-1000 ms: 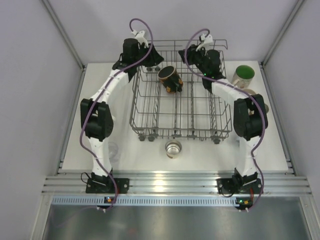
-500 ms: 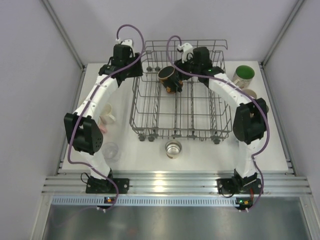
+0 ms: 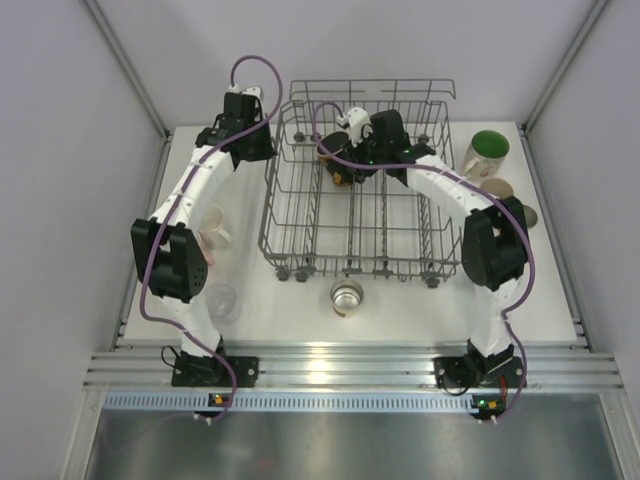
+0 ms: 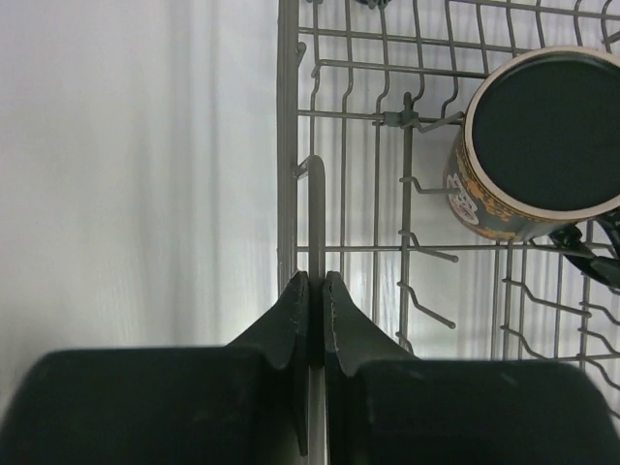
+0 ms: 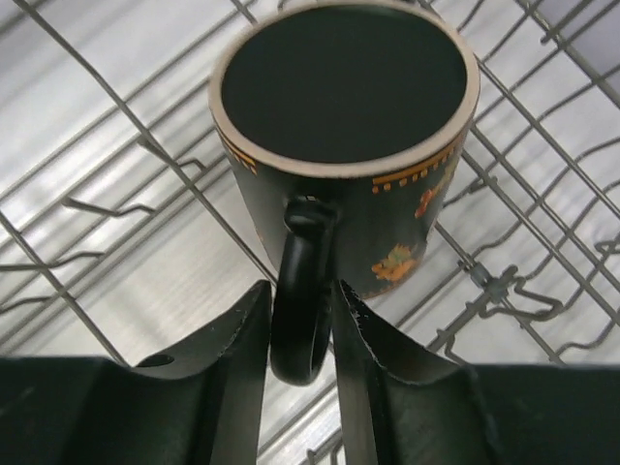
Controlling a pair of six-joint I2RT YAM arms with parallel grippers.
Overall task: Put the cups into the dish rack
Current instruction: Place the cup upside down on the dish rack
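The grey wire dish rack (image 3: 300, 215) fills the middle of the table. Inside it at the back left lies a black mug (image 3: 338, 160) with orange print, mouth toward the wrist cameras. My right gripper (image 5: 301, 291) is closing on the black mug's (image 5: 349, 97) handle. My left gripper (image 4: 316, 291) is shut on an upright wire of the dish rack (image 4: 317, 213) at its left rim, with the black mug (image 4: 542, 136) off to its right. Other cups stand outside the rack.
A steel cup (image 3: 346, 297) sits in front of the rack. A cream cup (image 3: 213, 228) and a clear cup (image 3: 221, 303) stand to the left. A green cup (image 3: 487, 152) and two more cups (image 3: 497, 188) stand to the right, partly hidden by the right arm.
My left gripper has shifted to the rack's left rim and shut on a wire. My right gripper has moved down to the black mug and is closing on its handle.
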